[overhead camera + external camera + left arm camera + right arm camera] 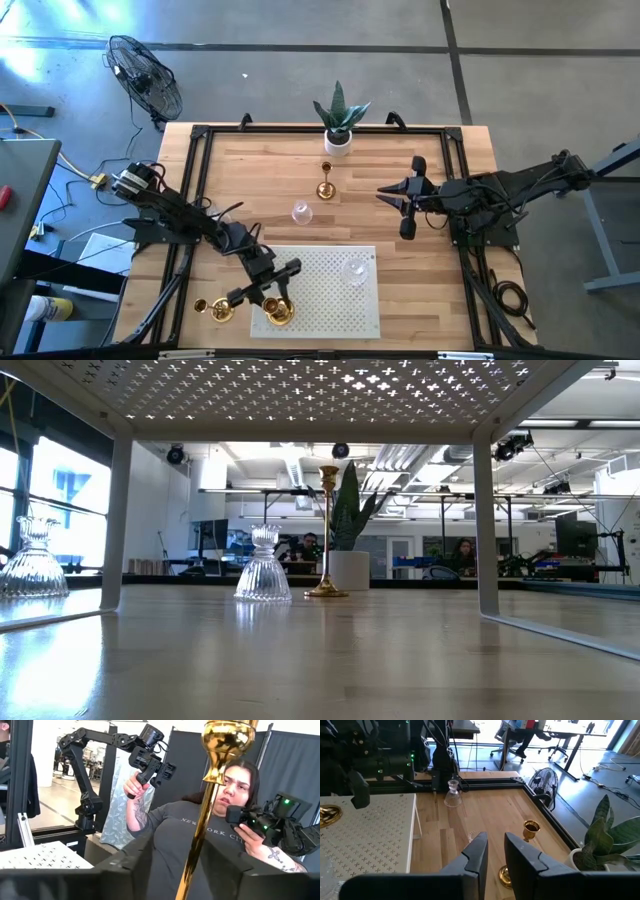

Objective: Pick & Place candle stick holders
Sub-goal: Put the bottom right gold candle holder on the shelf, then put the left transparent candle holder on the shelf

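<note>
Closest in, from my left wrist: the stem of a gold holder [201, 835] rises between my left fingers [127, 870], which are opening around it low on the stem. Its cup sits high against the room behind. A person [200, 840] sits beyond, each hand on a dark controller.

From above, left to right:
- The loose gold holder [220, 310] is on the bare wood surface [420, 280], just off the left edge of the white perforated mat [330, 290], near the front edge. It stands.
- My left gripper [272, 295] is over the mat's front left corner. The holder it is releasing shows over the mat there.
- A clear glass holder [301, 212] stands on the wood behind the mat, about mid-surface.
- The upright gold holder [326, 185] stands just behind and to the right of that glass one, apart from it.
- The white pot with the green plant [339, 125] is at the back edge, behind the upright gold holder.
- A second glass holder [355, 268] sits on the mat, toward its back right corner.
- My right gripper [492, 845] hangs over the right half of the surface and points toward the middle. Its fingers are spread by a narrow gap and hold nothing.
</note>
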Tool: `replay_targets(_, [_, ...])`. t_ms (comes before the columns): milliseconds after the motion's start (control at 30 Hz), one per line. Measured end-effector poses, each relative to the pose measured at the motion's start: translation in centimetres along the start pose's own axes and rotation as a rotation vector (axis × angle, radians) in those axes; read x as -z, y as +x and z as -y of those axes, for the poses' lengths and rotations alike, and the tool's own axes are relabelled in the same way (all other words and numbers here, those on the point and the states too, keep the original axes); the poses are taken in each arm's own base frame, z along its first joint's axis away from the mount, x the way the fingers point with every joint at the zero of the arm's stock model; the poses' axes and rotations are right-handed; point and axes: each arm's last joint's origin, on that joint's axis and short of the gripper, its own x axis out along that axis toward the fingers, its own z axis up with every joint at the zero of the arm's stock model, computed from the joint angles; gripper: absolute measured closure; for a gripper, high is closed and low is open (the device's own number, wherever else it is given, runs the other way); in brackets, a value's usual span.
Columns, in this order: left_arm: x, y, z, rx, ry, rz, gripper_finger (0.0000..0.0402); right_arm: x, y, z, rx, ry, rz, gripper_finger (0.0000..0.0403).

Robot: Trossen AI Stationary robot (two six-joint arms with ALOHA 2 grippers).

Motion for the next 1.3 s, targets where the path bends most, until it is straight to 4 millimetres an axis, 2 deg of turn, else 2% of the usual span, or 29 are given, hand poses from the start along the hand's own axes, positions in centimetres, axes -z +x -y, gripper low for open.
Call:
replay_targets(133, [-0.1,0.0,0.1,0.026,0.014,0.003,0.0203,0.0,0.0,0.0,0.000,0.000,0.000,0.0345])
replay_targets(267, [-0.3,0.0,0.2,0.043,0.022,0.004,0.0178,0.1,0.0,0.0,0.001,-0.006,-0.010,0.0347])
replay_targets(600, [-2.8,-0.7,1.6,0.056,0.121,-0.017,0.0172,0.2,0.0,0.0,0.003,-0.005,-0.019,0.0346])
replay_targets(833, [-5.1,-1.9,2.5,-0.094,0.206,-0.040,0.0172,0.2,0.0,0.0,0.003,-0.007,-0.019,0.0347])
replay_targets(1033, [-8.0,-3.6,4.1,-0.252,0.344,0.006,0.0172,0.2,0.0,0.0,0.004,-0.007,-0.019,0.0345])
replay_targets(1167, [-9.7,-5.3,5.5,-0.347,0.419,-0.015,0.0172,0.2,0.0,0.0,0.003,-0.006,-0.019,0.0345])
replay_targets(1300, [-11.2,-7.6,7.0,-0.495,0.412,-0.028,0.0172,0.2,0.0,0.0,0.003,-0.005,-0.019,0.0345])
